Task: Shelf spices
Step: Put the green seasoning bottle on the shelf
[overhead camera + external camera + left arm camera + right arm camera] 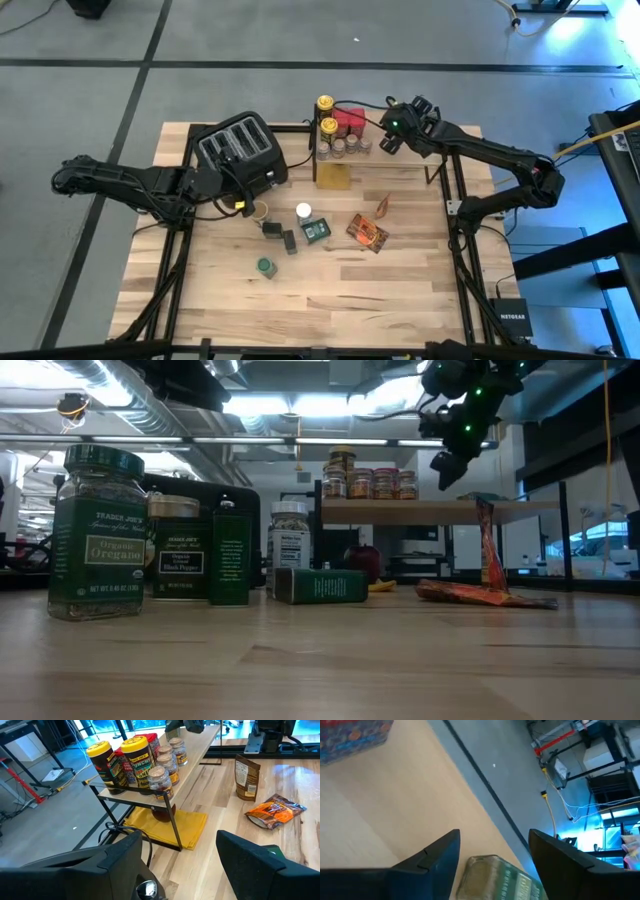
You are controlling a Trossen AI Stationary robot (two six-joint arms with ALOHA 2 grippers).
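The shelf (pixel 440 512) stands at the table's far side. On its left half are two yellow-lidded tins (pixel 137 757), a red box (pixel 350 121) and small jars (pixel 161 777). My right gripper (pixel 390 133) hovers over the shelf's right half, open and empty near a green-labelled glass jar (pixel 500 877). More spices stand on the tabletop: a green-lidded oregano jar (pixel 97 530), a white-lidded jar (pixel 303 211), a green tin lying flat (pixel 320 585) and orange foil packets (pixel 367 232). My left gripper (pixel 180 855) is open and waits near the toaster (pixel 240 150). My right gripper has the green-labelled jar beyond its two open fingers (pixel 440 857), not held between them. The fingers do not touch the glass. The jar lies on its side on the shelf plank.
A yellow cloth (pixel 333 177) and a dark red round thing (pixel 162 812) lie under the shelf. A brown packet (pixel 384 205) stands upright right of the table's middle. Dark jars and a tin (pixel 205 555) cluster near the middle. Bare wood shows along the near edge.
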